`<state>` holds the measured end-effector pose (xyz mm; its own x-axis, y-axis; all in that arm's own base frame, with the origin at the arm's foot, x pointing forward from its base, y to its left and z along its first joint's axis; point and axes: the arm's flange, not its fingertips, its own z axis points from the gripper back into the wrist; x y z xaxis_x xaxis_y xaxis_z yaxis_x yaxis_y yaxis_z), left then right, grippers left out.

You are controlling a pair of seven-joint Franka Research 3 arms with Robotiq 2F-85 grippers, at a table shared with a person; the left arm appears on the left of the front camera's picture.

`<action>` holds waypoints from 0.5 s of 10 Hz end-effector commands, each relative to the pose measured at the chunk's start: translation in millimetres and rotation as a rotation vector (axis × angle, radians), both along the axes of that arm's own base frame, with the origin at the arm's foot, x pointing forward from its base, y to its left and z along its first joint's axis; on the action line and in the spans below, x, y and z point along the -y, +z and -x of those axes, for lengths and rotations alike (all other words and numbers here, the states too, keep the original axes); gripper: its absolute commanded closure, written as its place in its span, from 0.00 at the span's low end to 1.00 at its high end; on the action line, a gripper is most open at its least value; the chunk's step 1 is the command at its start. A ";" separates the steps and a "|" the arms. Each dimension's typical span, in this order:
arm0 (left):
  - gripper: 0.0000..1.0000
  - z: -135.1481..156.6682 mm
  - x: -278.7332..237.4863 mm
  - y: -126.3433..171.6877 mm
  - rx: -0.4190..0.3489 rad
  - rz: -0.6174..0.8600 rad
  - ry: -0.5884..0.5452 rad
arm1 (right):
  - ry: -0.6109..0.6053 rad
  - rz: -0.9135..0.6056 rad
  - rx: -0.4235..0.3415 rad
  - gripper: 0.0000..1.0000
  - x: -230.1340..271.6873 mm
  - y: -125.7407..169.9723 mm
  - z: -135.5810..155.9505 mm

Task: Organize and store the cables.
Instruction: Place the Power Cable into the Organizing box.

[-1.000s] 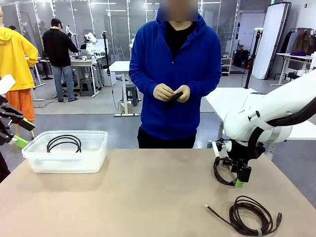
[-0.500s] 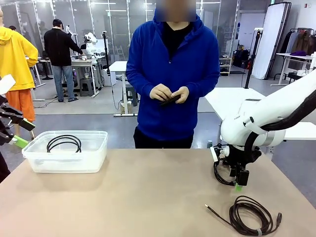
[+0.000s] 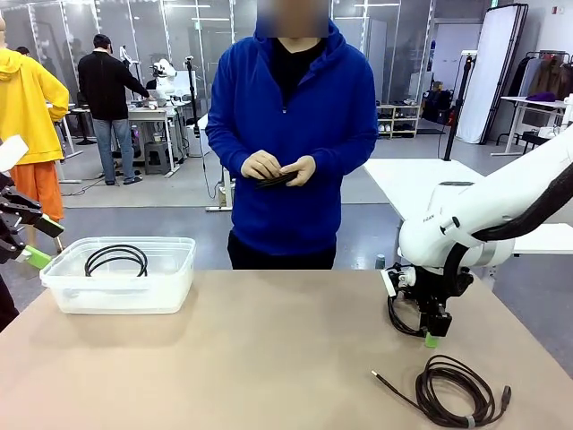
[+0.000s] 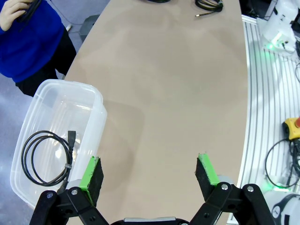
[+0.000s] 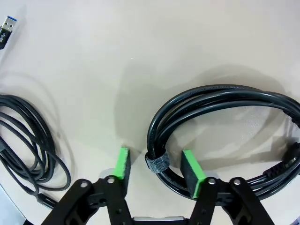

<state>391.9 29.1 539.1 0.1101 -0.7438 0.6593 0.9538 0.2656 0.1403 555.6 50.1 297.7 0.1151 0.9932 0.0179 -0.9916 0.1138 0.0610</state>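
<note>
The thick black cable coil (image 5: 220, 101) lies on the right side of the table (image 3: 251, 358). Your right gripper (image 5: 157, 161) is down over it, with one green pad on each side of the coil's strap (image 5: 151, 164). The pads are partly apart, with a small gap on each side, so they do not squeeze the coil.

Just beside it, nearer to you, lies a thinner coil (image 3: 457, 390) with a plug (image 5: 7, 23) sticking out.

Over on the left stands a clear box (image 3: 67, 287) with one more coil (image 3: 116, 258) inside. Your left gripper (image 4: 150, 171) hangs wide open by the box's left end and holds nothing.

A person stands at the far side, in the middle. Their hands (image 3: 262, 165) hold something small and dark.
</note>
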 end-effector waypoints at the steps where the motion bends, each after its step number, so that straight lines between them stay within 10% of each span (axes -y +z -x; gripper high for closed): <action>1: 0.00 0.4 0.9 4.1 -0.010 -0.017 0.015 | -0.031 0.024 -0.013 1.00 -1.8 -7.0 6.5; 5: 0.00 0.4 0.9 4.1 -0.010 -0.017 0.015 | -0.063 -0.044 -0.015 1.00 0.4 25.3 11.3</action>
<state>391.9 29.2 539.1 0.1102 -0.7438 0.6593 0.9538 0.2657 0.1403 552.1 49.9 309.2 0.1513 0.9879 0.0332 -0.9863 0.1486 0.0718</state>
